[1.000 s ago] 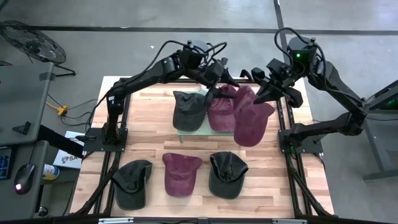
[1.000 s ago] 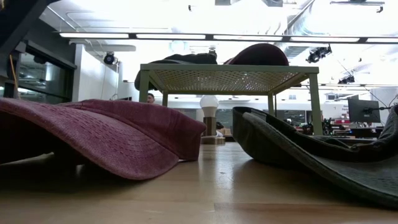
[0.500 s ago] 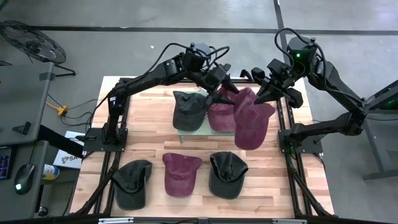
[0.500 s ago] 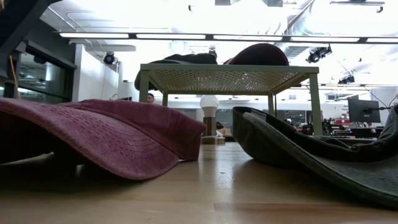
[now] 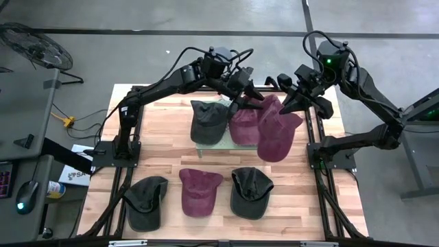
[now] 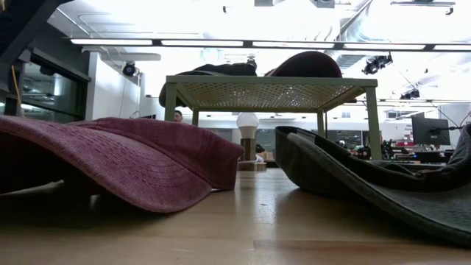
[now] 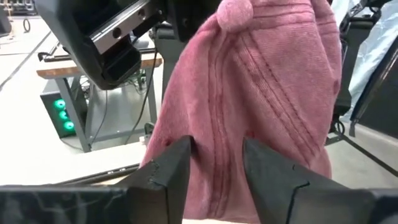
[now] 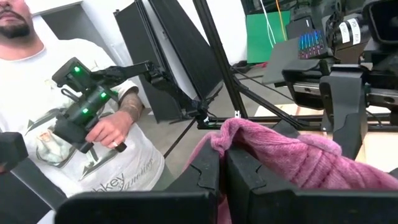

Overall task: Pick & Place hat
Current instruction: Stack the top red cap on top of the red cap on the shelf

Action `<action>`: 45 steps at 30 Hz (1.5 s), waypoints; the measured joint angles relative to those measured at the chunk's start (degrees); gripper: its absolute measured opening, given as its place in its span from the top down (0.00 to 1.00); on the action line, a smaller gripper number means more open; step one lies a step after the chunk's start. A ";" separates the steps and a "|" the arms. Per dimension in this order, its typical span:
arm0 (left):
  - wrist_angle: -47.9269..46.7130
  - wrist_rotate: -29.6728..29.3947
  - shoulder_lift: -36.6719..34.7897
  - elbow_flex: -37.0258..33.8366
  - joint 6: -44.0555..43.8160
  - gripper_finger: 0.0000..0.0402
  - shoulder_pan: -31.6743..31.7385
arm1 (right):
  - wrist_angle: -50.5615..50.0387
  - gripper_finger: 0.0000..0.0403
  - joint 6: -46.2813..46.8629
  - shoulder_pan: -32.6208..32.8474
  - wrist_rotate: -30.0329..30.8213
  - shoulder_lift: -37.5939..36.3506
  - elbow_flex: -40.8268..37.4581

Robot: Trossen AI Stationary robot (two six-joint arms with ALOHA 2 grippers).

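- A maroon fabric cap [image 5: 277, 132] is held up over the far right of the wooden table [image 5: 164, 151], beside the raised mesh rack [image 6: 268, 90].
- Its fabric is pinched between the closed fingers of the right gripper [image 5: 288, 103].
- The left gripper [image 5: 241, 103] is spread apart against the cap's crown.

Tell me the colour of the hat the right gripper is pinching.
Maroon-pink; the hat held by the right gripper shows best in the high view.

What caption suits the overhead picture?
Right pincer holds a maroon hat up while the left pincer reaches in.
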 joint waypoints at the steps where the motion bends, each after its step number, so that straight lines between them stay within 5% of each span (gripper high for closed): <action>1: 0.00 -0.10 0.00 0.00 0.04 0.65 0.00 | 0.00 1.00 0.00 0.00 0.16 0.00 0.00; 6: 0.07 -0.48 0.00 0.00 -0.28 0.73 0.01 | 0.02 1.00 0.04 0.00 0.54 0.00 0.00; 13: 0.13 -0.57 0.00 0.00 -0.33 0.98 0.02 | 0.02 1.00 0.10 0.01 1.15 0.00 0.00; 22: 0.09 -2.01 0.00 0.00 -0.37 0.99 0.04 | 0.02 1.00 3.71 -0.16 3.01 -0.22 0.00; 45: -0.37 -1.60 -1.66 3.43 -1.79 1.00 0.04 | -10.42 0.96 5.11 -8.50 30.87 -10.49 0.00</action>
